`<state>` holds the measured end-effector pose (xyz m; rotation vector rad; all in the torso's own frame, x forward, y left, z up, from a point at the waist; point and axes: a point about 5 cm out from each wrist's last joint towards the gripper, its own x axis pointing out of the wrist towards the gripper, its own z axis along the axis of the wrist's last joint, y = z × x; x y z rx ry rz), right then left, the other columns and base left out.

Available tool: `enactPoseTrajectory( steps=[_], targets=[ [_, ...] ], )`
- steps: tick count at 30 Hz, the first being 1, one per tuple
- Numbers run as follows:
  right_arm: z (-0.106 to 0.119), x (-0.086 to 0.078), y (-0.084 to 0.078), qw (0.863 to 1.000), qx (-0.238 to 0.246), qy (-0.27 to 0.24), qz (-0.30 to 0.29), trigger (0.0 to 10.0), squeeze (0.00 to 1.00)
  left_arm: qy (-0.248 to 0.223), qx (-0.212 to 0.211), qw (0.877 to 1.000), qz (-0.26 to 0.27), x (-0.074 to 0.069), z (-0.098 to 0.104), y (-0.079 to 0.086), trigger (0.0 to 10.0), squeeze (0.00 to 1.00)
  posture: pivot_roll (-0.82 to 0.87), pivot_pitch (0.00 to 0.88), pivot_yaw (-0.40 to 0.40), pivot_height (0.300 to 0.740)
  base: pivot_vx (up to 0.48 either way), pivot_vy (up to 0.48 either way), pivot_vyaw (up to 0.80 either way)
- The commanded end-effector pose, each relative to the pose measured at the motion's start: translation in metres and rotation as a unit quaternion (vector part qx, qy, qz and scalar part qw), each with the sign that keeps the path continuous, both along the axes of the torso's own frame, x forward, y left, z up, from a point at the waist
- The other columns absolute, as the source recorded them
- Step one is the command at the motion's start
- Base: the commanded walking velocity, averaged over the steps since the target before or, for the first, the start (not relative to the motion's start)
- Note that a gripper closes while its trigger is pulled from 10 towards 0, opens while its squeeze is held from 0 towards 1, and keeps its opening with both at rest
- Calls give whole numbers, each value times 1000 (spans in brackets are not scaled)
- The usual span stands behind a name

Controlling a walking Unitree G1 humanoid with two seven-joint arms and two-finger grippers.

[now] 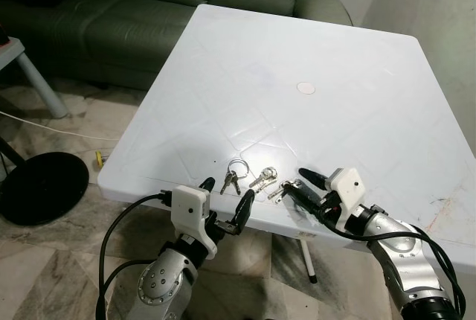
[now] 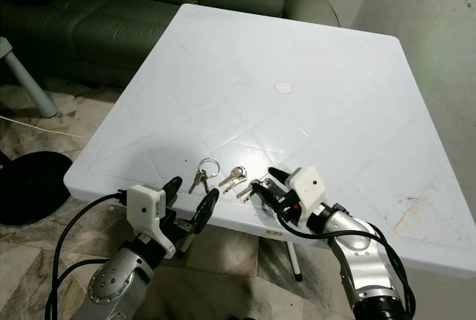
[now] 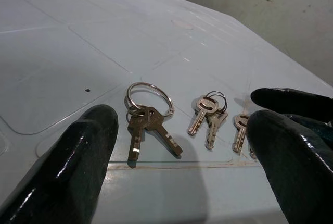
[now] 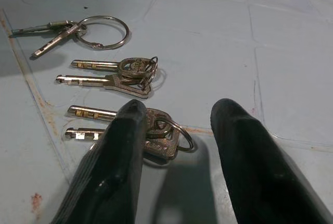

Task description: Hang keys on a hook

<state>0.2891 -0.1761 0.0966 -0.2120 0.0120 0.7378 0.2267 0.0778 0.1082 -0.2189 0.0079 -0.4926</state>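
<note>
Three key sets [image 1: 253,179] on white table [image 1: 312,52]; both hands open.

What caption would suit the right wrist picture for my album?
Open right gripper poised over the nearest key set of three on the white table.

A white square table [image 1: 312,45] is set on a marbled tile floor [image 1: 44,275]; a dark green sofa [image 1: 149,0] is seen at 12 o'clock, a pale wall [image 1: 439,0] at 2 o'clock
</note>
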Motion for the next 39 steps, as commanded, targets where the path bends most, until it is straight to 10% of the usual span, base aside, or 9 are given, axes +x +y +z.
enactPoseTrajectory(
  steps=[1,7,10,11,12,20,25,26,39],
  targets=[
    [0,1,-4,1000,0,-1,-4,0,0,1,1,1000,1,-3,1,-2,10000,0,76,161,-98,740,0,0,0],
    [-1,1,-4,1000,-3,-1,-4,0,0,1,1,1000,2,-3,1,-2,10000,0,74,159,-97,740,0,0,0],
    [-1,1,-5,1000,-4,-1,-3,2549,0,2,0,1000,2,-2,1,-2,10000,0,74,160,-97,740,0,0,0],
    [-1,1,-5,1000,-4,-1,-3,5725,0,2,0,1000,2,-2,1,-3,10000,0,74,157,-98,740,0,0,0],
    [-1,1,-5,1000,-3,0,-2,2824,0,2,0,1000,2,-2,1,-3,10000,0,74,159,-98,740,0,0,0],
    [-1,2,-6,1000,-7,-3,-4,39,0,2,-2,1000,3,-2,1,-3,10000,0,76,152,-99,740,0,0,0],
    [-1,2,-6,1000,-9,-3,-4,4667,0,1,-3,1000,3,-1,1,-3,10000,0,76,146,-100,740,0,0,0],
    [-1,3,-6,1000,-11,-3,-4,10000,0,1,-3,1000,2,-2,1,-4,10000,0,76,146,-99,740,0,0,0],
    [-3,5,-8,1000,-6,0,-14,10000,0,1,-4,1000,-2,-1,1,-6,10000,0,75,128,-97,740,0,0,0]
  ],
)
